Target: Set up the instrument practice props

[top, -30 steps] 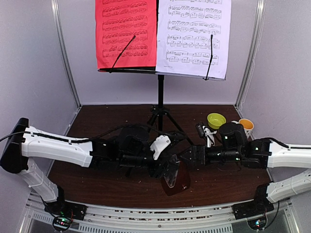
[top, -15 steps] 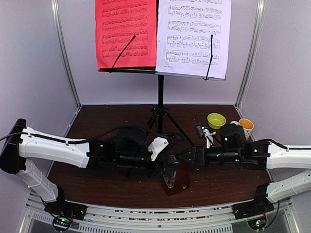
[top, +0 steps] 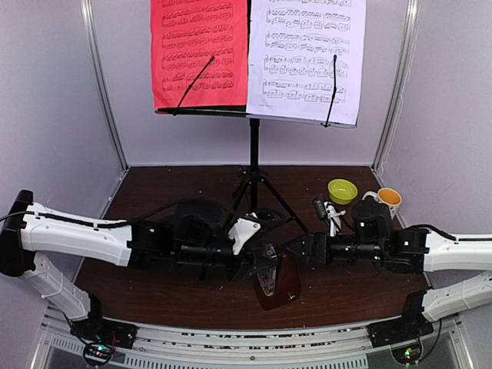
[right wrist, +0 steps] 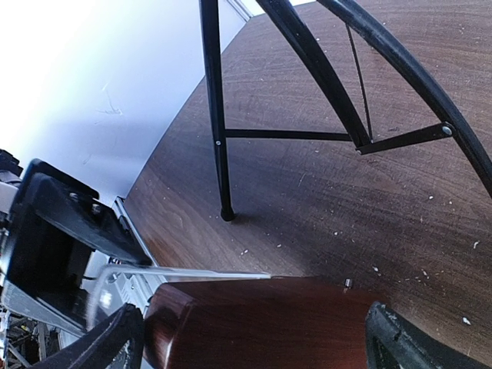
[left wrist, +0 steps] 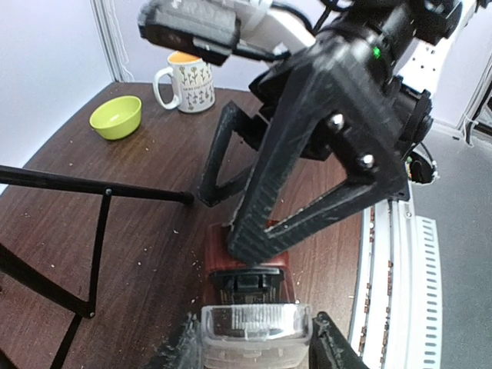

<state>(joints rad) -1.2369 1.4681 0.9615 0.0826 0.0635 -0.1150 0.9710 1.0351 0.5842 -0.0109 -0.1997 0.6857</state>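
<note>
Left gripper (left wrist: 257,350) is closed on the clear ribbed plastic cover (left wrist: 256,327), pinching its two side edges, probably because those are the only faces narrow enough to hold. The cover lies against the left face of the small red-brown pyramid metronome (top: 283,283), which is held in the air above the front middle of the dark wood-grain table (top: 154,184). Seated or lifted off: cannot tell. Behind, at centre, the black tripod music stand (top: 253,146) stands upright. The red music sheet (top: 198,54) is on the left of its desk and the white music sheet (top: 307,58) on the right, each pinned by a thin wire arm so the paper stays flat. That part looks done. Right gripper (right wrist: 254,338) has its jaws wide, one finger on either side of the glossy, smooth-sided metronome body. It holds the body up; my guess is to brace it while the cover is worked. Further right are a small glossy green bowl (top: 342,191) and a patterned white mug (top: 390,197), well apart from the work.
</note>
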